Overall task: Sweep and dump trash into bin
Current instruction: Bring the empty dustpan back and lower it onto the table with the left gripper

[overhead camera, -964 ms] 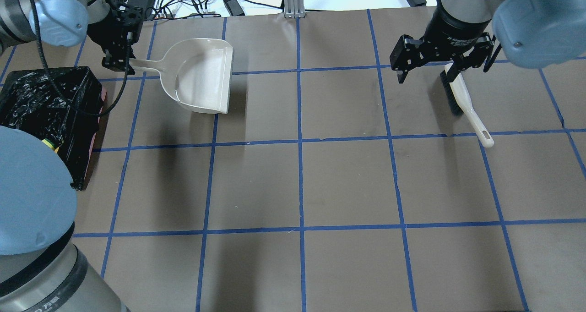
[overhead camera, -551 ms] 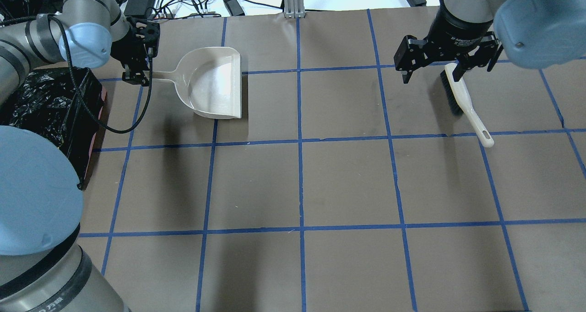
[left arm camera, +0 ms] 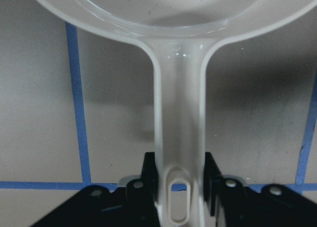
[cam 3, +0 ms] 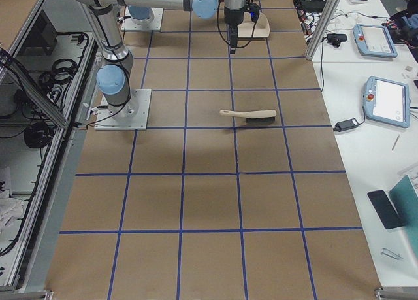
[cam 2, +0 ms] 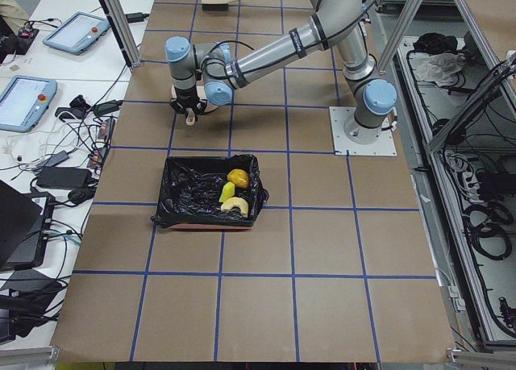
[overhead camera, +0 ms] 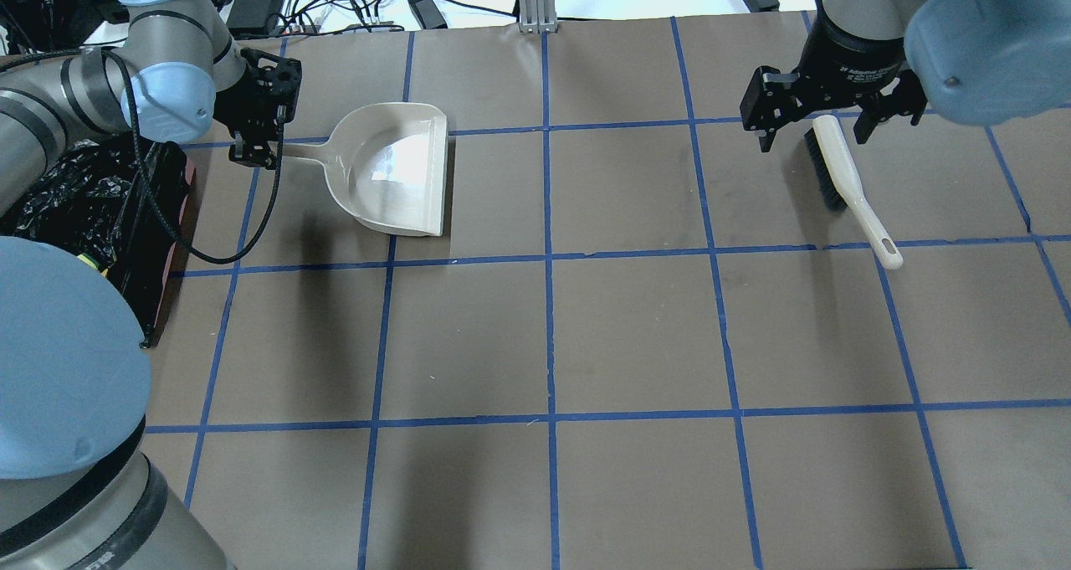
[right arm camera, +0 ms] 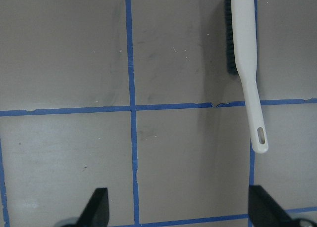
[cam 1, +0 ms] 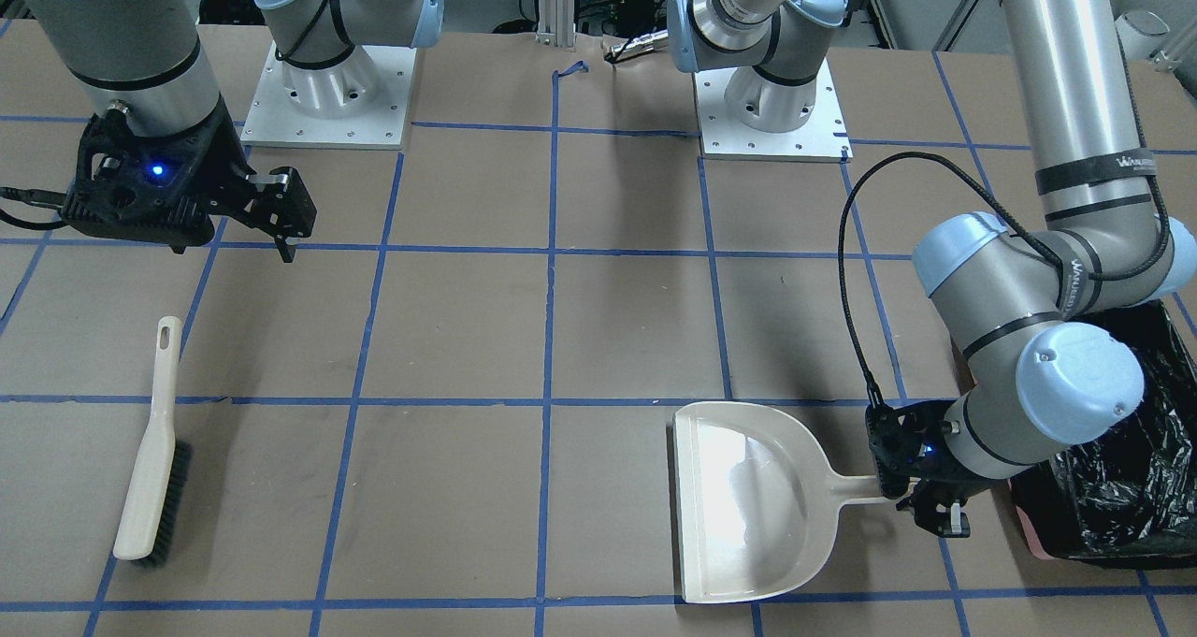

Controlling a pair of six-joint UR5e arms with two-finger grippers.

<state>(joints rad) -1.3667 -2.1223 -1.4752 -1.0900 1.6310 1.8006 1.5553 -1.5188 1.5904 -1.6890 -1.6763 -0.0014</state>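
At the far-left part of the table in the overhead view, the left gripper [overhead camera: 253, 151] is clamping its two fingers [left arm camera: 150, 175] on the tail end of the dustpan handle [left arm camera: 179, 113], just by the hanging slot.
- Cream-white dustpan [overhead camera: 393, 168]: extending toward 3 o'clock from that gripper, pan side up, its straight open lip facing 3 o'clock. The pan is showing empty and glossy. Whether the lip is touching the paper cannot be told.
- Bin [overhead camera: 142, 218]: sitting at about 7 o'clock from the left gripper, just beside it and apart from the dustpan, lined with crinkled black plastic, a pinkish base edge showing.
- Trash [cam 2: 234, 191]: lying inside the bin, showing in the left side view as yellow and tan pieces grouped toward one side of the liner. The brown lump cannot be told apart at this size.

At the far-right part of the same view, the right gripper [overhead camera: 812, 135] is hovering with its fingers [right arm camera: 96, 209] spread wide and gripping nothing.
- Hand brush [overhead camera: 845, 177]: lying flat on the table, apart from the right gripper. Its dark bristle head is showing between the spread fingers in the overhead view, and its cream handle is running toward 5 o'clock, ending in a slotted tip.
- Table [overhead camera: 636, 336]: covered in brown paper, blue tape dividing it into squares.
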